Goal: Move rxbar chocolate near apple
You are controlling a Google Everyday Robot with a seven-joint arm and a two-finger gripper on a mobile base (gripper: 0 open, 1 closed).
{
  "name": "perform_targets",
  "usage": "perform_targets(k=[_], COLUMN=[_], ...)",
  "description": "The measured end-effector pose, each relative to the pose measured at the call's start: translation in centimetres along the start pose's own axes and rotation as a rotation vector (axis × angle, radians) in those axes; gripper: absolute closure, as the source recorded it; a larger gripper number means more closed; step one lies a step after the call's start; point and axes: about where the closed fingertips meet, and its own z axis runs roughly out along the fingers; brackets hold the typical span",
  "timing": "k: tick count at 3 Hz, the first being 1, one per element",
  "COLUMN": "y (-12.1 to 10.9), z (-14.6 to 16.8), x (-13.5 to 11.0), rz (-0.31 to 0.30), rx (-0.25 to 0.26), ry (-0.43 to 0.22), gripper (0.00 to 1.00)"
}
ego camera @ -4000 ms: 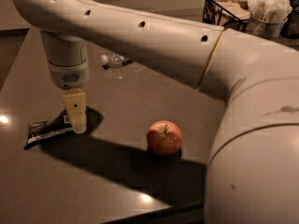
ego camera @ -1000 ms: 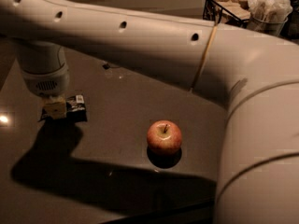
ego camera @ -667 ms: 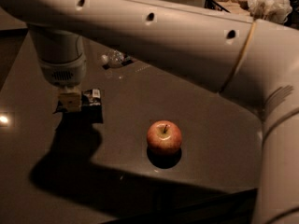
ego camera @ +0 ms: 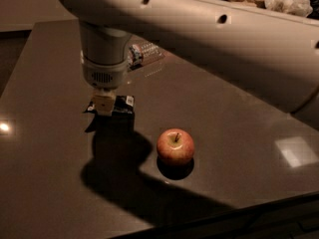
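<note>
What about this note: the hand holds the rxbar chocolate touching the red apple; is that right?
Not touching. The camera view shows the hand holding the rxbar chocolate clear of the red apple, to its upper left in the picture.

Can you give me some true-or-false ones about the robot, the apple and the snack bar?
1. The apple sits on the table with its stem pointing up. True.
2. The rxbar chocolate is touching the apple. False: there is a gap between them, and the bar is farther back and to the left in the picture.
3. The pincer is gripping the rxbar chocolate. True.
4. The water bottle lies in front of the apple. False: it lies farther back on the table, partly hidden behind the arm.
5. The apple is green. False: it is red and yellow.
</note>
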Motion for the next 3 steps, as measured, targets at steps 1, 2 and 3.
perform_targets(k=[1,2,3], y=[0.3,1.2,1.6], z=[0.5,1.1,1.2], x=[2.3,4.7,6.1], rz=[0.108,0.236,0.300], rx=[-0.004,0.000,0.004], ry=[-0.044,-0.077,-0.082], gripper=[1.00,1.00,1.00])
